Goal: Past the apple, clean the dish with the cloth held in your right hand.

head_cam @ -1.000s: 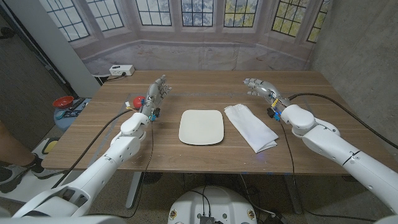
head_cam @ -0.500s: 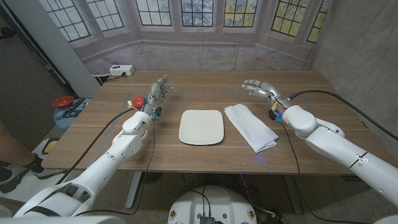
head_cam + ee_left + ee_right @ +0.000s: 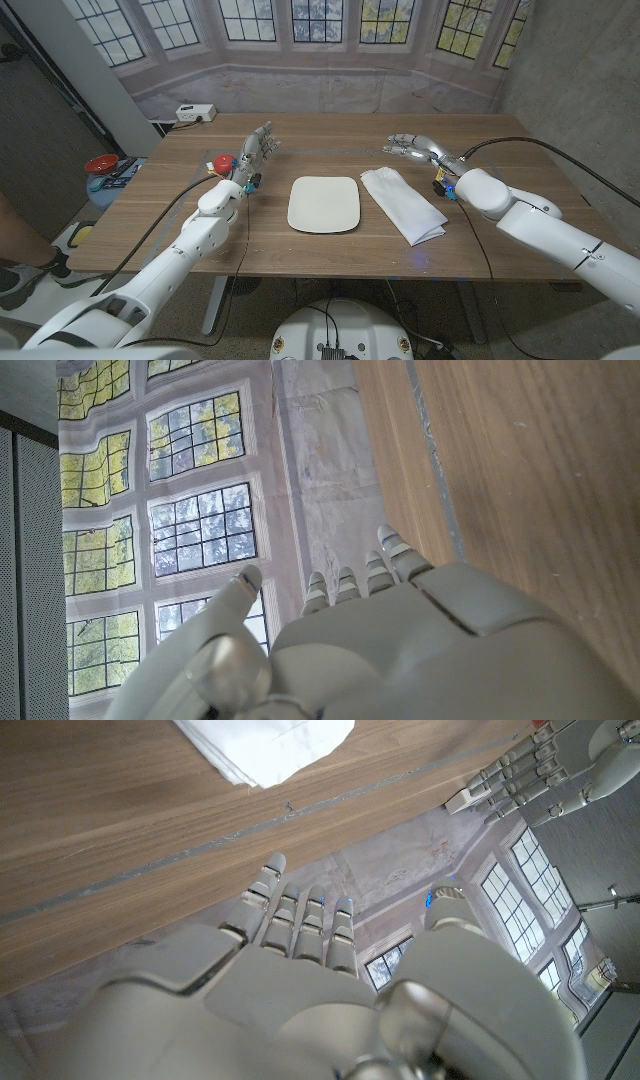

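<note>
Lying near the middle of the wooden counter (image 3: 330, 255), the dish (image 3: 324, 204) is a cream-white, rounded-square plate with a shallow raised rim and nothing on it. Just beside the dish, on the robot's right, a white cloth (image 3: 403, 203) lies folded into a long strip, set at a slant so that one narrow end points toward the counter's far edge and the other toward its near edge; soft creases show along its layers, and a corner of it appears in the right wrist view (image 3: 265, 745).

The right hand (image 3: 412, 146) hangs over the counter just past the cloth's far end, on the far side of the dish and apart from both, its fingers spread and holding nothing. The left hand (image 3: 256, 149) stands on the other side of the dish, well clear of it, fingers apart and reaching away from the robot, also with nothing in it. Next to the left hand, on the side away from the dish, sits a small red apple (image 3: 223, 160).
</note>
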Controlling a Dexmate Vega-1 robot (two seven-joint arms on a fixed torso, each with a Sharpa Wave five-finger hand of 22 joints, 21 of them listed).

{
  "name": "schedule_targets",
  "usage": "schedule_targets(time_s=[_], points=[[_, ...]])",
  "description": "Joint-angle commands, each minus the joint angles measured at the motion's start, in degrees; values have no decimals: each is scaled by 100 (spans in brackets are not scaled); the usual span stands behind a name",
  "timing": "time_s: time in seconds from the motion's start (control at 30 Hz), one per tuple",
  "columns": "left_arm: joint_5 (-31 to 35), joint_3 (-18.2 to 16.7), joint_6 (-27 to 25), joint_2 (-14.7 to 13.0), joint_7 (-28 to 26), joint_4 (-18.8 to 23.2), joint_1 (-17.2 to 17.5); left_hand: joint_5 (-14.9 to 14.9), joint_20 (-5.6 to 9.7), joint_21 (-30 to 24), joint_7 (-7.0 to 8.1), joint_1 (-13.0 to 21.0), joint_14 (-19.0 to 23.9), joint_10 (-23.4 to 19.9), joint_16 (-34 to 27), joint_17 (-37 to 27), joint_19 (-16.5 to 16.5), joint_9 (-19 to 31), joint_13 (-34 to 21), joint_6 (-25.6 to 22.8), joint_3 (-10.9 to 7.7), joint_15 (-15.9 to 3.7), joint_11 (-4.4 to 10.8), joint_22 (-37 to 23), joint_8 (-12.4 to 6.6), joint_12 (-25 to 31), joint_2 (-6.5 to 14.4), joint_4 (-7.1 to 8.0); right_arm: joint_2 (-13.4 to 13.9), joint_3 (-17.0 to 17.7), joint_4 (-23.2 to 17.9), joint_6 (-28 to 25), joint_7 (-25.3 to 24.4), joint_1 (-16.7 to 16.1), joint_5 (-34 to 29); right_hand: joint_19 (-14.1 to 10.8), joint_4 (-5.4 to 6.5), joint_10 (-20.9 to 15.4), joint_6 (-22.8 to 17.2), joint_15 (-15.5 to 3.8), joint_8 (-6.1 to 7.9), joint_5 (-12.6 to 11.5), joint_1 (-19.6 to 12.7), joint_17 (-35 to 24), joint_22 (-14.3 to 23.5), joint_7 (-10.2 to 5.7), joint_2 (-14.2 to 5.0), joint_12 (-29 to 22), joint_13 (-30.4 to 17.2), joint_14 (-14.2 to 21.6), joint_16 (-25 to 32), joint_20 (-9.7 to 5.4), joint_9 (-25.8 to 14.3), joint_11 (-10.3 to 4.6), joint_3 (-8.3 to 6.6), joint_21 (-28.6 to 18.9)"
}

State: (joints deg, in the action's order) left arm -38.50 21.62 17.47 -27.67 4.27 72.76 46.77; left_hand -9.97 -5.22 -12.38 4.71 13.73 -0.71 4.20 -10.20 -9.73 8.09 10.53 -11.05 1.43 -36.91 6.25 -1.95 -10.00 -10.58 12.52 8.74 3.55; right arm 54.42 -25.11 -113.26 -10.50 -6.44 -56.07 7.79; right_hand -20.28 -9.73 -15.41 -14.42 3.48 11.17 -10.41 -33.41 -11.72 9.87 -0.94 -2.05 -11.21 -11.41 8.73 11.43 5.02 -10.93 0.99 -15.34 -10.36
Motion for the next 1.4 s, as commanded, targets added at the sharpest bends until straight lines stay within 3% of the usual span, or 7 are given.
schedule_targets(time_s=[0.03, 0.43, 0.8, 1.03, 1.07, 1.2, 1.4], points=[[13, 0, -4, -27, 7, -4, 15, -31, 2, 26, -16, 7, 32, 23, -25, -17, 53, 8, -16, -36, -15, 7, -8, -24, -25, -9, 5, -16, 303, -173, -244, -333, 385, 141, -452, 51, 25, 70, 64, -2, -26, -57, -52, -1, 3, -10, 40, 23, -1, -71, -11, 26, -1, -41, -4, 1], [29, 23, -37, -60, 83, -30, -40, -32, 4, 31, -7, 5, 38, 21, -20, -16, 57, 8, -17, -29, -23, 1, 1, -24, -21, -11, 5, -28, 559, -259, -418, -476, 699, 200, -811, 137, 51, 136, 128, -9, -33, -71, -51, -1, 3, -34, 76, 34, 1, -171, -24, 73, 0, -142, 15, 0], [2, 60, -29, -37, 176, -26, -23, -32, 6, 32, -3, 3, 85, 23, -32, -15, 73, 8, -18, -13, -30, 21, 8, -24, -15, -15, 3, -42, 770, -270, -574, -618, 971, 187, -1019, 125, 62, 261, 185, -47, -37, -86, -66, 5, -3, -115, 105, 62, 4, -285, -39, 182, 0, -130, 26, -28], [9, 67, 53, -9, 189, -17, 21, -33, 4, 32, 0, 1, 98, 28, -32, -16, 82, 8, -19, -7, -33, 37, 6, -24, -13, -18, 3, -48, 808, -362, -641, -774, 1228, 281, -1158, 209, 74, 416, 365, -20, -78, -98, -77, 11, -7, -187, 126, 87, 6, -420, -59, 196, -2, -149, 35, -10], [11, 68, 62, -8, 192, -16, 24, -33, 3, 32, 0, 1, 98, 26, -31, -16, 83, 8, -19, -7, -34, 35, 7, -24, -13, -18, 3, -49, 820, -384, -630, -752, 1284, 305, -1179, 231, 82, 466, 461, -19, -97, -101, -73, 11, -8, -272, 135, 87, 6, -471, -62, 201, -1, -145, 41, -10], [33, 67, 77, -12, 162, 0, 39, -34, 8, 32, 3, 2, 99, 28, -30, -16, 86, 8, -19, -8, -37, 30, 6, -24, -13, -19, 4, -53, 834, -467, -637, -768, 1399, 364, -1317, 291, 83, 655, 723, -9, -129, -109, -88, 21, -9, -370, 170, 108, 14, -631, -81, 208, 3, -194, 52, -11], [47, 59, 69, -39, 111, 71, 92, -35, 10, 34, 6, 5, 99, 28, -26, -15, 90, 8, -19, -4, -42, 29, 4, -24, -12, -20, 5, -61, 846, -533, -645, -793, 1486, 382, -1474, 345, 76, 829, 887, -13, -129, -118, -107, 34, -11, -389, 214, 125, 27, -751, -92, 206, 12, -269, 62, -6]])
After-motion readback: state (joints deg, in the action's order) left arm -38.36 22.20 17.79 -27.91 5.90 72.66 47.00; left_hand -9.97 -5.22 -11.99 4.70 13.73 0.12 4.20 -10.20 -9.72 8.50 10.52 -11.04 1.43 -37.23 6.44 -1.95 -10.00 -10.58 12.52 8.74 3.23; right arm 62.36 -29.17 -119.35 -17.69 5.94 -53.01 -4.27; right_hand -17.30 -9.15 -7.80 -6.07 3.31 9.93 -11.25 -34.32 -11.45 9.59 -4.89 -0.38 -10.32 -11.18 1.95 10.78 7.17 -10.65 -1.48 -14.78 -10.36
